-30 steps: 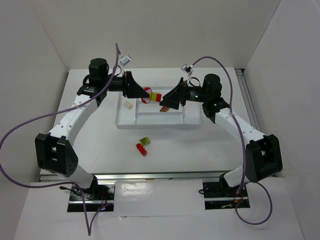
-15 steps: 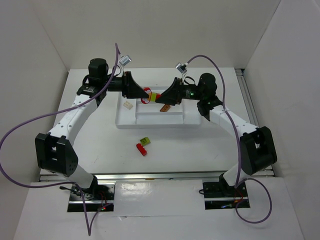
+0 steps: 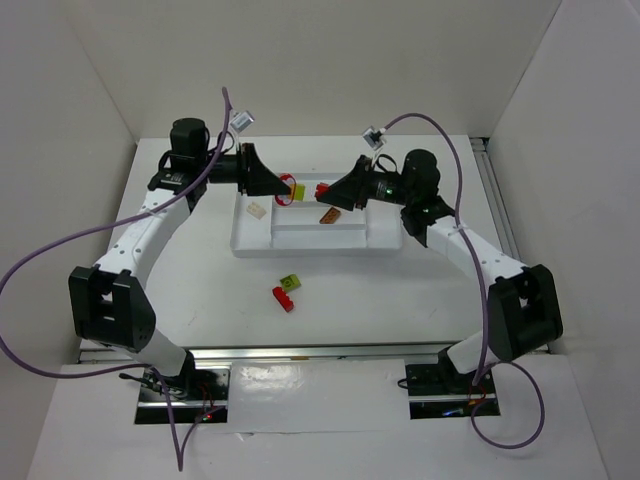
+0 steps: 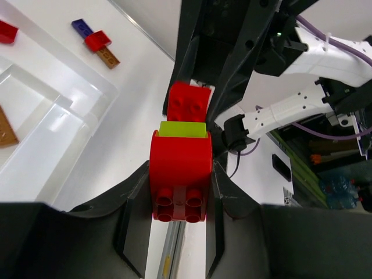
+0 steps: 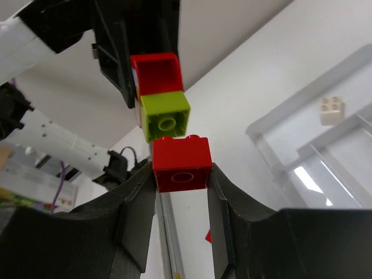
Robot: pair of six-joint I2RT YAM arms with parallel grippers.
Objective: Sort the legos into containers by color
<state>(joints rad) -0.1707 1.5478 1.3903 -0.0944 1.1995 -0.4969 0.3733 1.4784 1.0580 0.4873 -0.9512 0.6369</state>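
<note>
A red brick [image 4: 180, 152] with a lime brick [image 4: 182, 129] stuck on it is pinched tight in the left gripper [image 4: 181, 180]. The right gripper [image 5: 182, 177] pinches a second red brick [image 5: 181, 163] just beside it, in the air over the far edge of the white tray [image 3: 320, 247]. White walls [image 3: 60, 130] stand close around the table [image 3: 200, 290].

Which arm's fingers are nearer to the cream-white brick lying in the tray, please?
Left. The left fingers, shut on a red-and-lime stack, hang just right of the cream-white brick; the right fingers, holding a red brick, are farther right, above the tray's middle.
</note>
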